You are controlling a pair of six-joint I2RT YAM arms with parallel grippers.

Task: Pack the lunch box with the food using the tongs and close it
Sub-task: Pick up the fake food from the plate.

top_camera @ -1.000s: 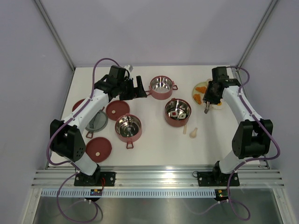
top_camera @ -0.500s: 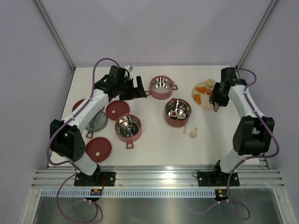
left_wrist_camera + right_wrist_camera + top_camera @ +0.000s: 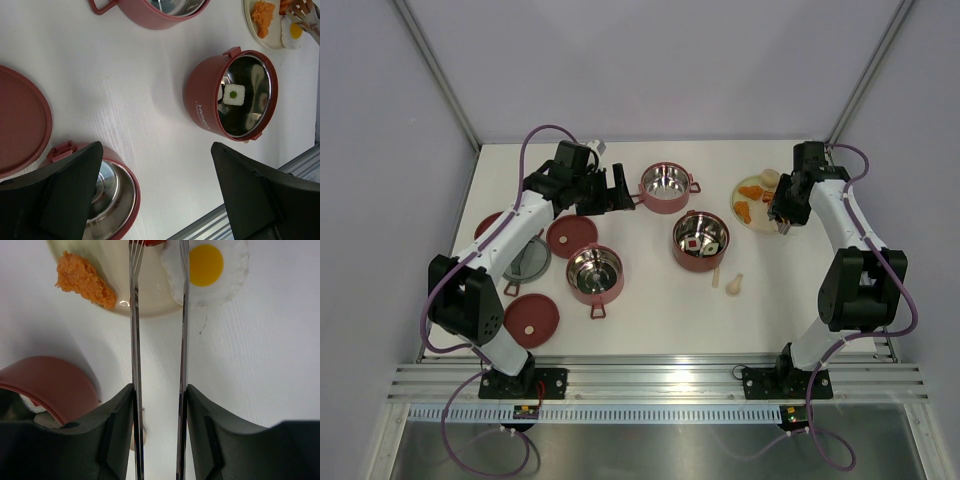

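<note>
My right hand [image 3: 159, 405] is clamped on the tongs [image 3: 134, 315], tips over the plate [image 3: 150, 295]. The fried egg [image 3: 207, 270] looks floppy and slick; I'd pinch its white edge.

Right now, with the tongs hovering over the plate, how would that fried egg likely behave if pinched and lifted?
The fried egg looks thin and flat, so it would probably droop if pinched at one edge. Its glossy white may slip between the smooth, narrow tongs. It half overhangs the plate rim, so nudging could slide it onto the table.
</note>
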